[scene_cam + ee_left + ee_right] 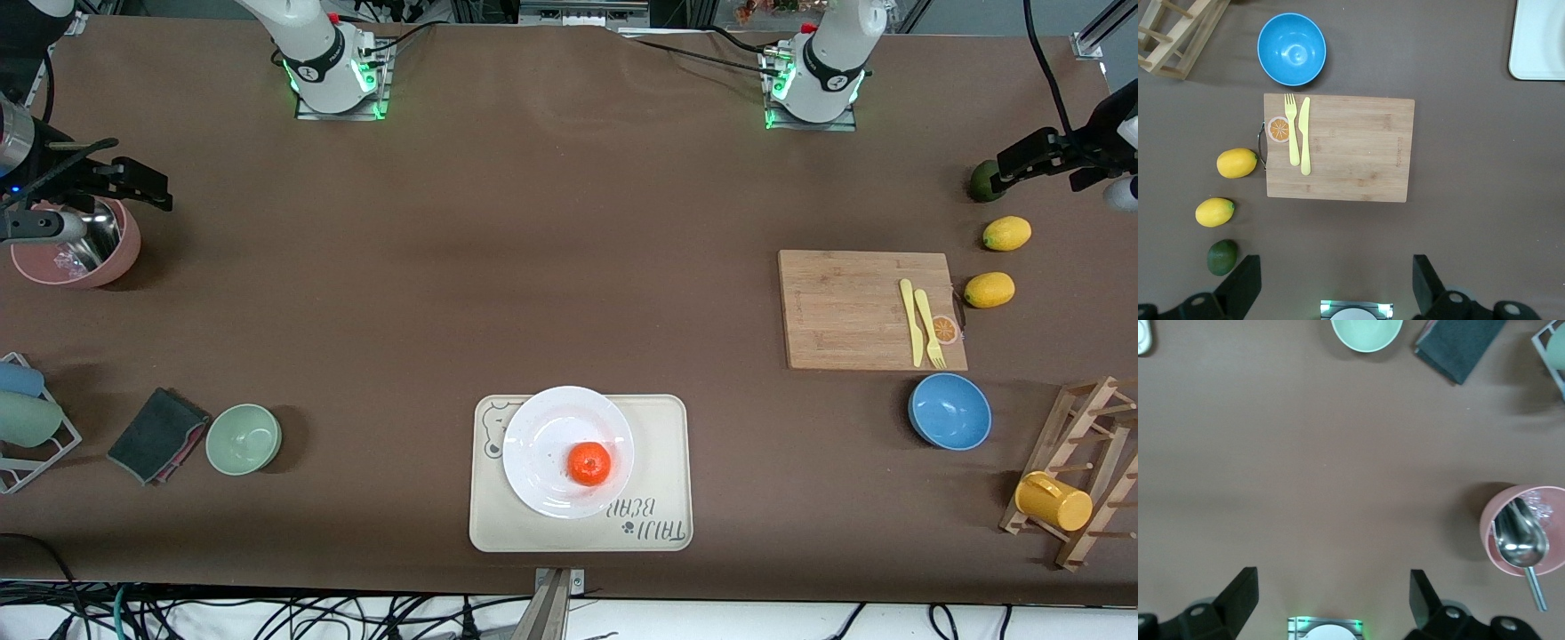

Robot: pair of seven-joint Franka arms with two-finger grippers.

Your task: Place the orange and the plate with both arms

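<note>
The small orange (589,463) rests on the white plate (542,427), off-centre toward the front camera. The plate lies on a cream bear-print tray (662,427) near the table's front edge, midway between the arms. My left gripper (1049,169) hangs open and empty above the table by a dark green fruit (983,181), at the left arm's end. In the left wrist view its gripper (1337,280) shows wide black fingers (1241,283) over bare table. My right gripper (98,173) hangs open and empty over a pink bowl (124,253) at the right arm's end; its wrist view shows that gripper (1333,597) spread wide.
A wooden cutting board (845,311) carries a yellow knife and fork (925,324). Two lemons (1006,233) lie beside it. A blue bowl (949,411) and a wooden rack with a yellow cup (1053,500) stand nearer the front camera. A green bowl (244,438), dark cloth (156,434) and wire rack (27,418) are at the right arm's end.
</note>
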